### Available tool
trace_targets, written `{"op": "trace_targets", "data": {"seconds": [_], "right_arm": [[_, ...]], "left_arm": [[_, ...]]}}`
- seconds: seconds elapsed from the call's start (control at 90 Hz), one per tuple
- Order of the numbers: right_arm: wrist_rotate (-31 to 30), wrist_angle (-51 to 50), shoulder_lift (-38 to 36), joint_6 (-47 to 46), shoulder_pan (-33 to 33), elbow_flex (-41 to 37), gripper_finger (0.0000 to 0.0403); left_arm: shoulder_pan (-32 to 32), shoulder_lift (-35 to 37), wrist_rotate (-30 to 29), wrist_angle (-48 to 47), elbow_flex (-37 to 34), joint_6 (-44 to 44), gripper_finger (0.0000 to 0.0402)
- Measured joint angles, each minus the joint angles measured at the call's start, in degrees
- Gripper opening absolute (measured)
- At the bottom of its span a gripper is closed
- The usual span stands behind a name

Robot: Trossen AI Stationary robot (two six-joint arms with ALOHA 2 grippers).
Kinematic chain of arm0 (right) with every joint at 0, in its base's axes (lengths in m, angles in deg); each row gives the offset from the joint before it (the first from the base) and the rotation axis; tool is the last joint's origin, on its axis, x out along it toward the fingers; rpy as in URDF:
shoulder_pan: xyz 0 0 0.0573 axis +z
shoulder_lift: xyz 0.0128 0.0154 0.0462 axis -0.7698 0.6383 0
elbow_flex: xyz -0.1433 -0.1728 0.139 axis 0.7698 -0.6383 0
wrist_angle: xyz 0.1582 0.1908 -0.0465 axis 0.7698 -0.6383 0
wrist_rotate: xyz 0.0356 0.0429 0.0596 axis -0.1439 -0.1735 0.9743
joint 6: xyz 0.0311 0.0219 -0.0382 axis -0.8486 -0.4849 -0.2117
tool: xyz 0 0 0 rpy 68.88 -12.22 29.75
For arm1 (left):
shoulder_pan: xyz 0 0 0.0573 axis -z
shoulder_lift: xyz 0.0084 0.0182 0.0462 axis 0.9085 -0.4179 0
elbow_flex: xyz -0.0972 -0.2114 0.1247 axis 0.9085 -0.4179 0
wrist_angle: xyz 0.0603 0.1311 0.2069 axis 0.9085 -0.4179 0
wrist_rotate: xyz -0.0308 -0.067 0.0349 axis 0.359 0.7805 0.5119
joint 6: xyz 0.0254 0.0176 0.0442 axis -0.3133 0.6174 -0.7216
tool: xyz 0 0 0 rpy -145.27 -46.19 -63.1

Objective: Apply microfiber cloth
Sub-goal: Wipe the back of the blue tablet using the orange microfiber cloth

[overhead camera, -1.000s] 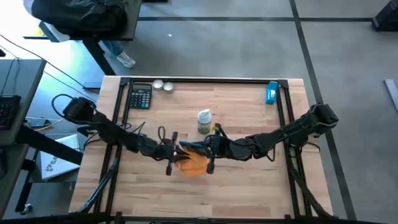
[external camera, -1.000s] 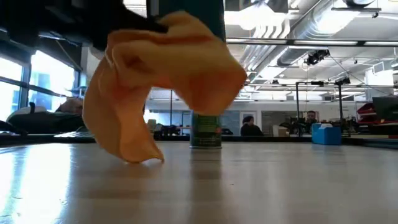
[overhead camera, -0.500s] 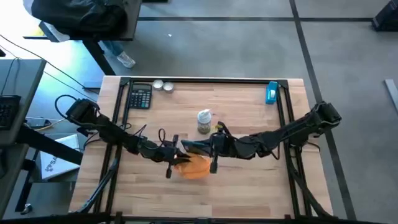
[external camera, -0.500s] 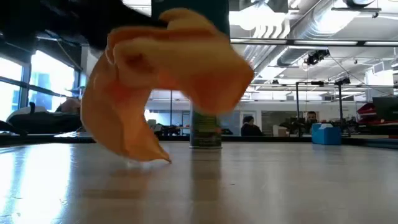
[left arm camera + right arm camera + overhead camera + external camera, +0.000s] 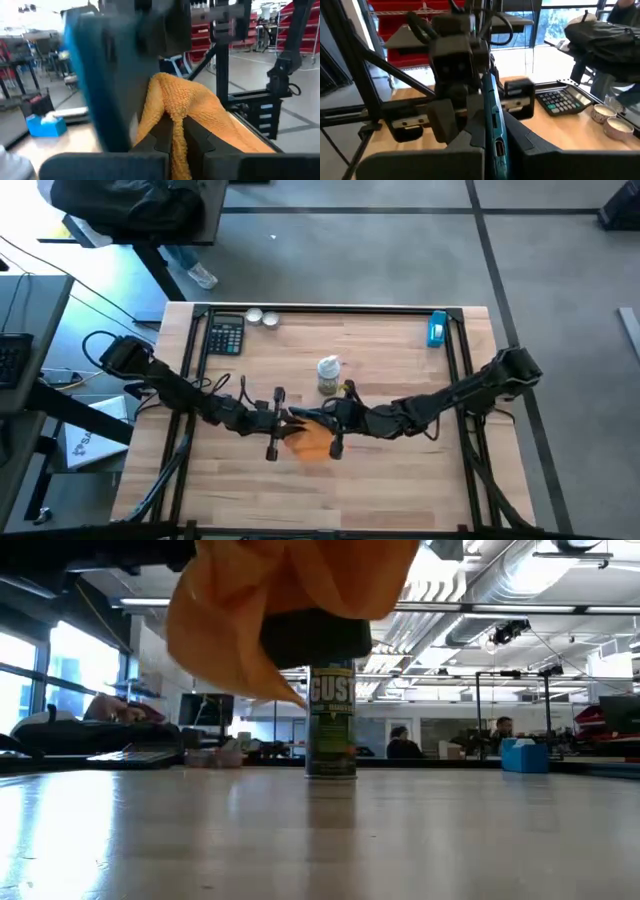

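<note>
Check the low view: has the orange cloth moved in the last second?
Yes. The microfiber cloth has risen: its lowest tip, which earlier reached the table, now hangs level with the upper part of the green can behind it.

cloth (image 5: 314,442) between grippers, can (image 5: 328,375) behind
</note>
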Motion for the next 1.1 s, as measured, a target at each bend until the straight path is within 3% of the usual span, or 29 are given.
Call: {"op": "trace_targets", "data": {"seconds": [0.467,0.733,1.1], "right_arm": [[-0.55,0.37,0.15,-0.01,0.04,0.0,0.0],[-0.8,1.2,-0.26,2.3,0.0,0.0,0.0],[-1.33,5.94,-1.32,5.42,0.04,0.0,0.0]], "left_arm": [[-0.3,0.03,-1.76,-3.67,4.55,-8.14,0.0],[-0.4,0.06,-1.8,-12.8,4.73,-1.44,0.0],[-0.51,-1.0,-4.7,-14.08,4.78,1.65,0.0]]}}
